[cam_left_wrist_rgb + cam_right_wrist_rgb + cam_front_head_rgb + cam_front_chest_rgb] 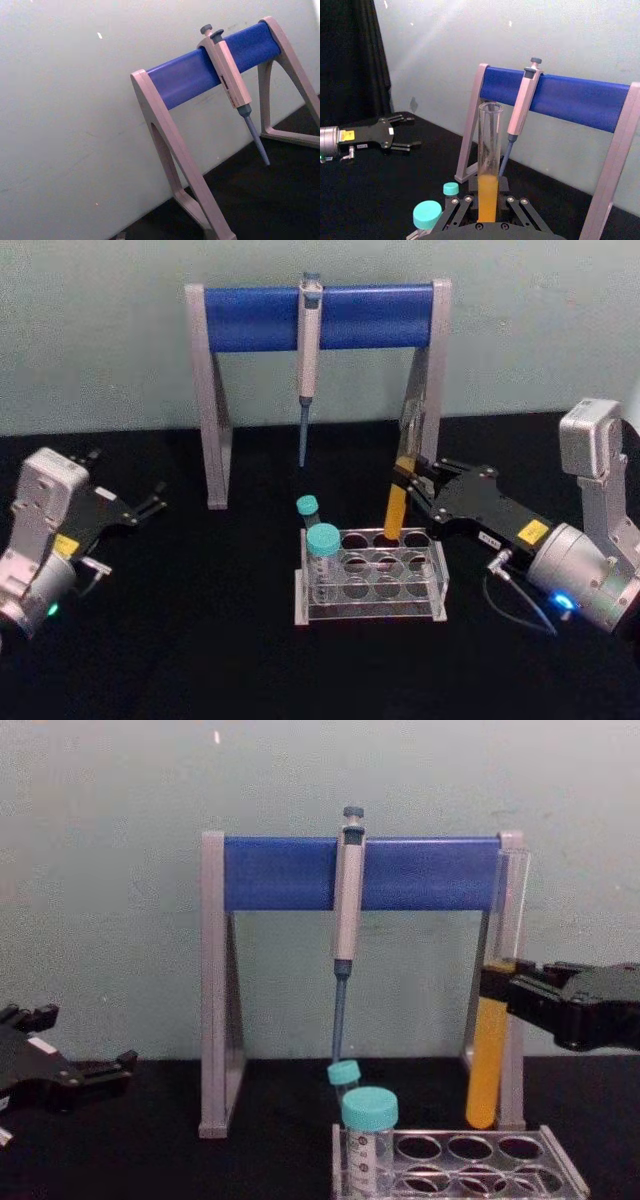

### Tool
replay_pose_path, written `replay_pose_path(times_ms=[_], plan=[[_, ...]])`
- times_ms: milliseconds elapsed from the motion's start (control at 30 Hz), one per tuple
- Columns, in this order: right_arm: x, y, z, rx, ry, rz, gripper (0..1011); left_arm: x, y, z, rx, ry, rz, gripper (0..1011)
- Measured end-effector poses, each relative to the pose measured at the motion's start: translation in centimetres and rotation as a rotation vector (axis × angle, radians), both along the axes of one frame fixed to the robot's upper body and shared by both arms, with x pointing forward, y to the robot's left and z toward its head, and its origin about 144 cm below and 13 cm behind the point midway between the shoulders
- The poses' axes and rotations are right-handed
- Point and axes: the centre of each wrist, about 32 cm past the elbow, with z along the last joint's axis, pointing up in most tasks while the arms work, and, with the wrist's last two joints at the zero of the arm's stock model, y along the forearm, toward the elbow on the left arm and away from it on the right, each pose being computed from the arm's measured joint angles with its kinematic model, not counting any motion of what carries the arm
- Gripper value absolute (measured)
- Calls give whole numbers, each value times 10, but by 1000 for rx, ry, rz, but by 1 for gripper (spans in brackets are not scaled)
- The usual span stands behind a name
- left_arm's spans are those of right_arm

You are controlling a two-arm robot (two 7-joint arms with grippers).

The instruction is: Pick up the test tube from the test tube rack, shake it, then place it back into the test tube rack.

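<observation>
The right end effector (408,478) is clamped on the long slim clear glass test tube (393,515), which has orange-yellow liquid in its lower half. The tube stands close to upright. Its rounded bottom is at the mouth of a back-row hole in the low clear plastic test tube rack (400,605), straight below. Whether it has entered the hole, I can't tell. The left end effector (152,508) hangs well apart over the black desk (200,660), fingers spread.

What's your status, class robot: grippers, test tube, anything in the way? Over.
Left gripper open, parked left. Right gripper shut on test tube, upright, low end at back row of test tube rack. Teal-capped vials at rack's left end, apart from tube.
</observation>
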Motion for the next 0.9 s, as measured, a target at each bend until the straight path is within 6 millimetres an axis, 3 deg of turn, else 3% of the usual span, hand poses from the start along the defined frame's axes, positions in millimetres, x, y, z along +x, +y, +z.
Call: replay_pose_path(times_ms=[900], plan=[[9, 4, -13, -15, 39, -19, 220, 0, 0, 0, 0, 0, 0, 1001]])
